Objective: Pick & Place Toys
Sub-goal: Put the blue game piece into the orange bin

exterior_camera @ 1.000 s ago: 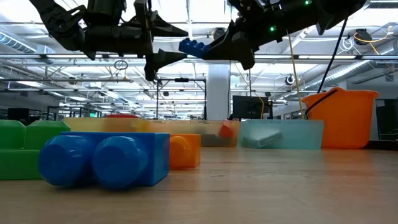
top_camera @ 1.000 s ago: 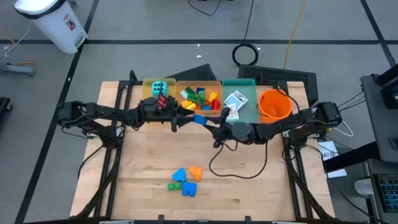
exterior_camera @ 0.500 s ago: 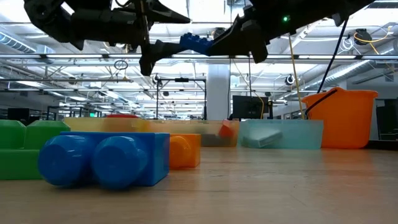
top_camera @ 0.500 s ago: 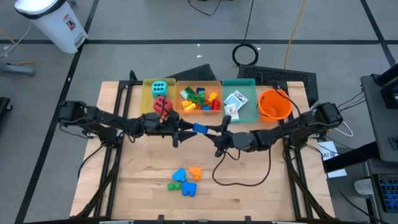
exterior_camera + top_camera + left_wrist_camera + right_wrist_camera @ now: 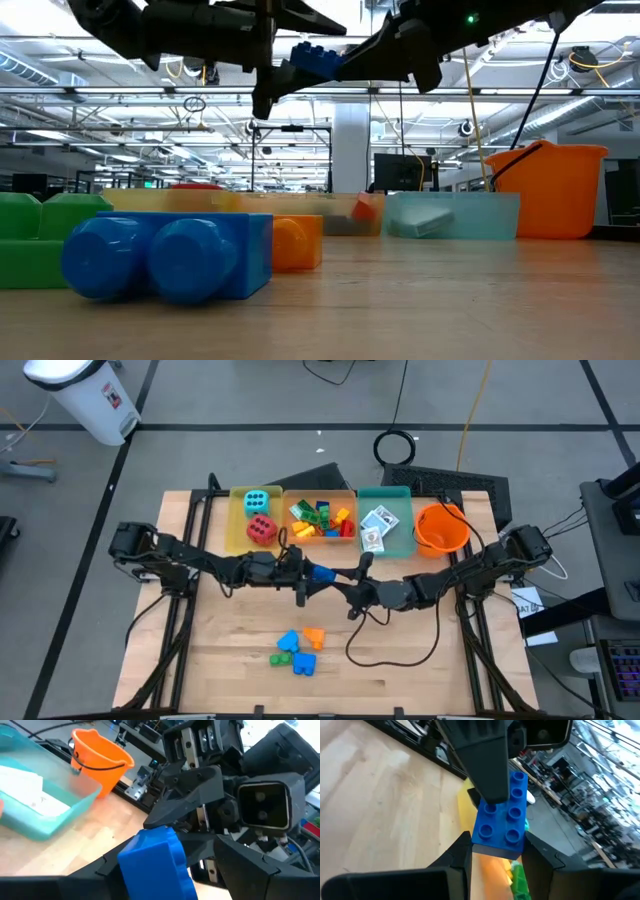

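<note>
A blue building brick (image 5: 322, 573) hangs high over the table's middle, and my right gripper (image 5: 343, 584) is shut on it from the right. My left gripper (image 5: 306, 576) comes level from the left and is open. One of its fingers (image 5: 487, 765) stands over the brick's studded top (image 5: 512, 805) and the other below the brick. A red die (image 5: 262, 528) and a cyan die (image 5: 255, 500) lie in the yellow tray (image 5: 236, 520). More bricks fill the orange tray (image 5: 352, 540), and card packs (image 5: 378, 520) lie in the teal tray (image 5: 400, 540). My right gripper pinches the blue brick's two long sides (image 5: 476, 842) between its two fingers, at the end nearest the gripper. The fingers come level from the table's right and lie along the brick. The brick is lifted clear, far above the table. My left gripper's fingers bracket the brick's free end (image 5: 150, 860); whether they touch it I cannot tell.
Several loose bricks (image 5: 298, 650) lie near the table's front edge, with a blue one (image 5: 165, 255) close to the low camera. An orange bucket (image 5: 440, 528) stands at the far right beside the teal tray. A black cable (image 5: 385, 645) loops on the table under the right arm.
My left gripper has left the yellow tray, where the red die stays, and gone toward the table's near edge and right. Its fingers now stand either side of the blue brick. My right gripper has carried the brick a little toward the near edge, still shut on it.
</note>
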